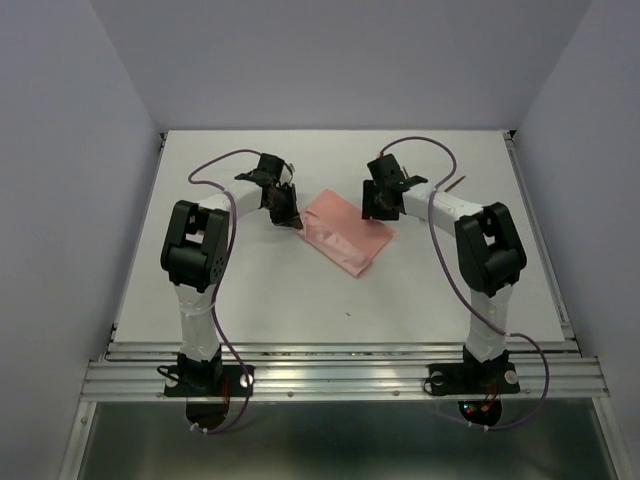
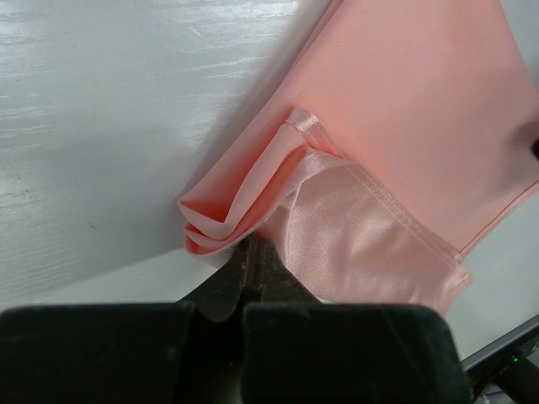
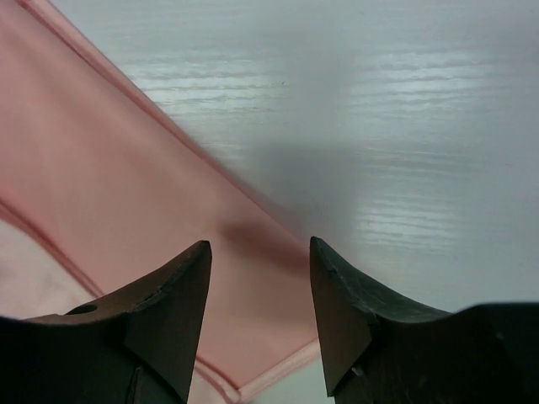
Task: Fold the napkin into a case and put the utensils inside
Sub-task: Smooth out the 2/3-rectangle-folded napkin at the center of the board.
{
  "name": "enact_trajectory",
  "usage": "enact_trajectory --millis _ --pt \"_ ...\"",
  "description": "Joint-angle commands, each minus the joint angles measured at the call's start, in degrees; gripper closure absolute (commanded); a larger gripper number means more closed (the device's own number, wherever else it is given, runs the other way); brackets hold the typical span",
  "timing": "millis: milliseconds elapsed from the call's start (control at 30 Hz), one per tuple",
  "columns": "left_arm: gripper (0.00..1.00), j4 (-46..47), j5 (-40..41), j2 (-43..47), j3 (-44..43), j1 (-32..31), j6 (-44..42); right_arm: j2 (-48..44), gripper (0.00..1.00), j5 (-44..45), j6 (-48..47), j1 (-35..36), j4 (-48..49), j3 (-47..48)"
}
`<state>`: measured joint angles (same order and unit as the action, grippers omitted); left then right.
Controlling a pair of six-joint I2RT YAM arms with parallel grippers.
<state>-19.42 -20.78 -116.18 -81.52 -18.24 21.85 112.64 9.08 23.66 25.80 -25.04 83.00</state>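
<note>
The salmon-pink napkin (image 1: pixel 345 233) lies partly folded in the middle of the white table (image 1: pixel 300 290). My left gripper (image 1: pixel 288 216) is at its left corner. In the left wrist view the gripper (image 2: pixel 253 249) is shut on a bunched fold of the napkin (image 2: pixel 404 126), with layers curled at the tips. My right gripper (image 1: pixel 375 210) is over the napkin's right edge. In the right wrist view it (image 3: pixel 259 252) is open and empty just above the cloth (image 3: pixel 109 185) near its hemmed corner. One thin reddish-brown utensil (image 1: pixel 456 184) lies at the back right. The other is partly hidden behind my right gripper.
Purple cables (image 1: pixel 215 165) loop over both arms. Grey walls close in the table on the left, back and right. A metal rail (image 1: pixel 340 365) runs along the near edge by the arm bases.
</note>
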Motion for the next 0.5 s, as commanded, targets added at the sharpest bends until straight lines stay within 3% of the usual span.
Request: enact_trajectory --millis 0,167,467 --pt "1.00 -0.62 -0.49 0.69 -3.47 0.40 0.04 4.86 0.44 1.73 -1.86 0.13 -1.15 2.51" --pt "1.00 -1.67 -0.32 -0.97 -4.97 0.40 0.04 5.31 0.51 -2.04 -1.77 0.13 0.33 -1.85" --pt "1.00 -1.50 -0.76 -1.42 -4.01 0.31 -0.58 -4.69 0.57 -2.40 3.14 3.81 2.27 -13.73"
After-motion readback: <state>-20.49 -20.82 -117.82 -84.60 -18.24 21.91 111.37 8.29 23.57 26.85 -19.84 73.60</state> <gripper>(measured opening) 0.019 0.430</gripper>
